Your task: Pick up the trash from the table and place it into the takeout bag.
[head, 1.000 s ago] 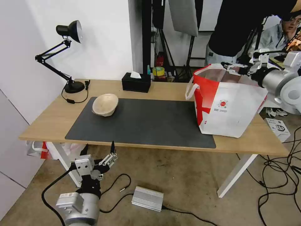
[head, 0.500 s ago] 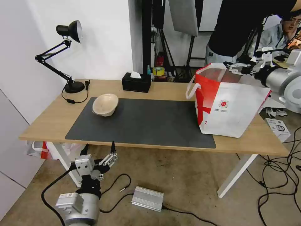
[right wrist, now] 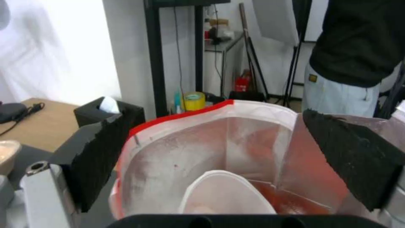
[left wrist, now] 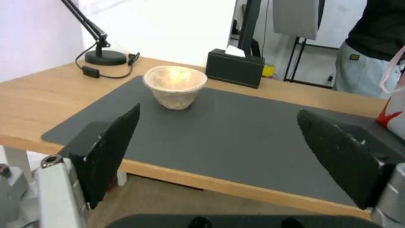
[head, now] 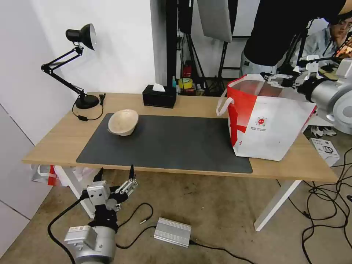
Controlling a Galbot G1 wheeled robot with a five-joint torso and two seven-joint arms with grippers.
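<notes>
A beige paper bowl (head: 123, 122) stands upright on the left part of the dark grey mat (head: 168, 143) on the table (head: 58, 139); in the left wrist view the bowl (left wrist: 175, 85) stands beyond my fingers. The red-and-white takeout bag (head: 269, 121) stands open at the table's right end. Inside its foil lining (right wrist: 185, 158) a white plastic bowl (right wrist: 226, 193) leans on edge. My right gripper (head: 273, 79) (right wrist: 226, 158) hovers open over the bag's mouth, holding nothing. My left gripper (head: 116, 170) (left wrist: 223, 152) is open and empty, low in front of the table's near edge.
A black tissue box (head: 159, 96) sits at the table's back edge, and a black desk lamp (head: 79, 66) stands at the back left. A silver box (head: 172, 231) and cables lie on the floor. A person in black (head: 286, 33) stands behind the bag.
My right gripper has shifted slightly to the right over the bag, and the bag's rim has swayed a little. The left arm and the beige bowl have not moved.
</notes>
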